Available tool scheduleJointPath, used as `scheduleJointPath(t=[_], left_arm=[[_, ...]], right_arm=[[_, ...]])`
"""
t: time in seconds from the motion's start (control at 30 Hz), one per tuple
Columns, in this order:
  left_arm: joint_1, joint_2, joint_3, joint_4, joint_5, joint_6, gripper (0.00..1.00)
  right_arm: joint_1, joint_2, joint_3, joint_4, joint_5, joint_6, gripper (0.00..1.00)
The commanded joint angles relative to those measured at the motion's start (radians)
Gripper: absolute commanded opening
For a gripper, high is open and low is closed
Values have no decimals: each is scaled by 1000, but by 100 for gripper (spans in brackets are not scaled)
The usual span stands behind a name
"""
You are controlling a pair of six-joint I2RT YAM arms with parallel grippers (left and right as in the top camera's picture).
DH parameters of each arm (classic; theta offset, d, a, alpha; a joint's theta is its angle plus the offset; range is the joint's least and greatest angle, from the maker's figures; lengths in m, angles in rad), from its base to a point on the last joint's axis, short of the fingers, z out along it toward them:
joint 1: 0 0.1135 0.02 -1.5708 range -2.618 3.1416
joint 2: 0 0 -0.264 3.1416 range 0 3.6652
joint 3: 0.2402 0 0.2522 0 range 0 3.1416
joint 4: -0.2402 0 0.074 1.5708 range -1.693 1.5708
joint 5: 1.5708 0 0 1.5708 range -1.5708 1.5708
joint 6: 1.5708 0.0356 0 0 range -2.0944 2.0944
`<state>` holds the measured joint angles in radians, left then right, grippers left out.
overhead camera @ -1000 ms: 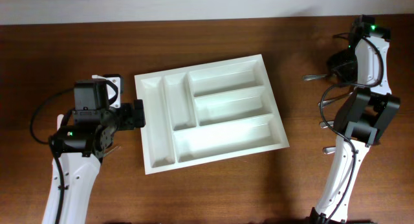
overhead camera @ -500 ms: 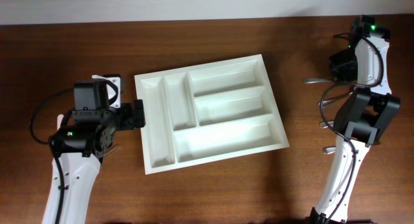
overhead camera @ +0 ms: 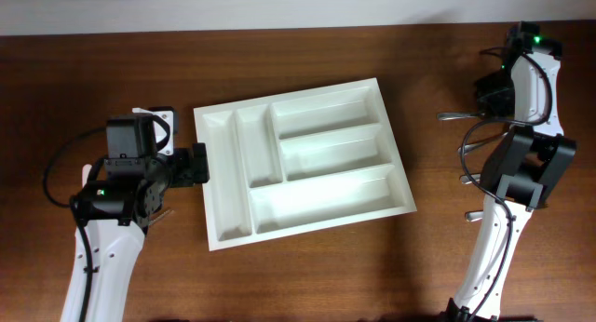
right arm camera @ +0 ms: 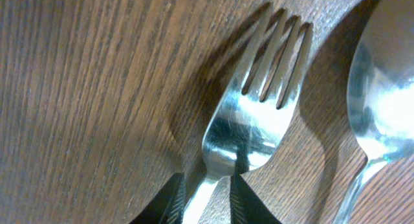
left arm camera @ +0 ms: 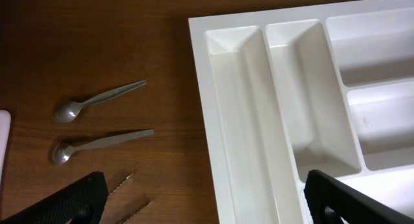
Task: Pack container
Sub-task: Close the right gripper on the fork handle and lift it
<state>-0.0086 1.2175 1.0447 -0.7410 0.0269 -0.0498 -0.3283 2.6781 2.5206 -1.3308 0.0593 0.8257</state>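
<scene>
The container (overhead camera: 303, 159), where is it found?
— It is laid flat in the middle of the counter (overhead camera: 307, 285), turned slightly askew, between the two arms. It is moulded in smooth white plastic with rounded corners. Two long narrow compartments are run near to far on its left, and three wider ones are stacked on its right.

How is the left arm (overhead camera: 98, 257) posed?
— It is raised from the near left edge and bent rightward at the wrist, so that the left gripper (left arm camera: 207, 208) is held at the container's left rim. Its jaws are spread wide: one dark fingertip is seen over the wood, the other over the white plastic.

And the right arm (overhead camera: 494, 238)?
— It is stretched toward the far right corner and folded back on itself, with the wrist pointed down at the cutlery there. The right gripper (right arm camera: 206, 208) is set astride the neck of a fork (right arm camera: 252, 133), its jaws set close on either side. Whether the fork is actually pinched cannot be told.

What materials are shown around them?
— The fork is made of polished metal and laid on dark, strongly grained wood, with a shiny spoon (right arm camera: 381, 107) just to its right. Left of the container, two dull teaspoons (left arm camera: 97, 101) are laid side by side, and two thin serrated blade tips (left arm camera: 123, 183) are glimpsed nearer.
</scene>
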Motion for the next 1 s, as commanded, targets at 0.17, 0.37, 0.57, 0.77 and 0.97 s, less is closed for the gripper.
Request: scheduleJointPath(t=[0.17,0.37,0.57,0.77,0.97], left_arm=[[-5,1,24,2,14,-6,99],[-5,1,24,2,14,-6,99],[-5,1,24,2,14,-6,99],[-5,1,24,3,14,-6,99],[-5,1,24,2,14,-6,99]], right_arm=[[0,18,-10,4,5,-1,28],[-1,55,-14,-5,2,-1,27],[-1,61,-17,3,1,-1,22],[-1,61,-17,0,0,-2,12],[-1,61,-17,0,1,-11,9]])
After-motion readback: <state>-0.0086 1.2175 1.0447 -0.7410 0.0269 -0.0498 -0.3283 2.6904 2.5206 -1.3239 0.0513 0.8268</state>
